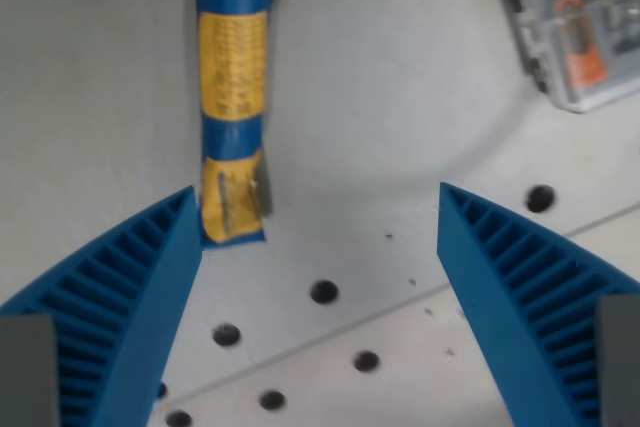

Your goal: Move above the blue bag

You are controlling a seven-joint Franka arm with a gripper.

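The long, narrow blue bag with a yellow label (232, 97) lies flat on the pale grey perforated bench (400, 127), running from the top edge of the wrist view down toward its middle. Its lower end sits just beside the tip of the finger on the wrist view's left, and the whole bag stands in line with the left part of the gap of the blue ribbed plastic gripper (318, 209). Well to the right of the bag, at the upper corner, lies a clear plastic case with an orange latch (578, 22). Below the bag's lower end, a scatter of round holes (323, 292) in the bench spreads between the fingers.
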